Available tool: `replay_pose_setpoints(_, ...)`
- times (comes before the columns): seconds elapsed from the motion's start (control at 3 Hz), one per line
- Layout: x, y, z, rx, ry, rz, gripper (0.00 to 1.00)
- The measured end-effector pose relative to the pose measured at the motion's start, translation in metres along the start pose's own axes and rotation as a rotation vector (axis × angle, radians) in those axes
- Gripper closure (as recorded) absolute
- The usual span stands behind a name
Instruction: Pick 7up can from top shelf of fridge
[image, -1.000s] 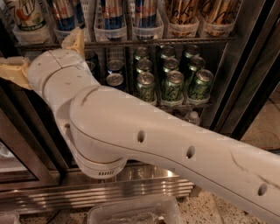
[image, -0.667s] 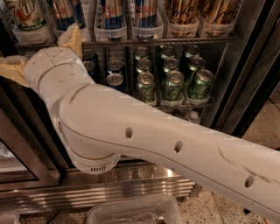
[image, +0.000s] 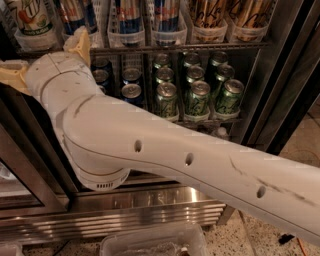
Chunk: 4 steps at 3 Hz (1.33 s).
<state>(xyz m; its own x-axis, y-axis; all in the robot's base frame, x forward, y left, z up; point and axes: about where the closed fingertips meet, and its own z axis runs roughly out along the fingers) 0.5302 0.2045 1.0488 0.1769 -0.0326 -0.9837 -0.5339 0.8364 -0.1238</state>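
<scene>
The 7up can (image: 31, 15), whitish with green lettering, stands in a clear bin at the far left of the top shelf (image: 200, 47), a dark wire rack in the fridge (image: 280, 75). My gripper (image: 44, 52) is below and just right of the can, in front of the rack's left end. Its tan fingers (image: 79, 46) are spread apart with nothing between them. My white arm (image: 165, 150) crosses the view from lower right and hides the fridge's lower left.
Clear bins of tall blue cans (image: 129, 20) and brown-gold cans (image: 210, 15) fill the top shelf. Short green cans (image: 199, 97) and blue cans (image: 131, 92) stand on the rack below. A shiny steel base (image: 150, 205) and a clear tub (image: 150, 245) lie below.
My arm and gripper have shifted slightly to the left. The cans have not moved.
</scene>
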Motion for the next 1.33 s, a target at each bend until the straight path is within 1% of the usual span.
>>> replay_pose_setpoints(0.67, -0.003, 0.000, 0.004, -0.011, -0.001, 0.009, 0.00)
replay_pose_setpoints(1.0, -0.005, 0.005, 0.016, -0.040, -0.002, 0.013, 0.00)
replay_pose_setpoints(1.33, -0.005, 0.005, 0.016, -0.040, -0.002, 0.013, 0.00)
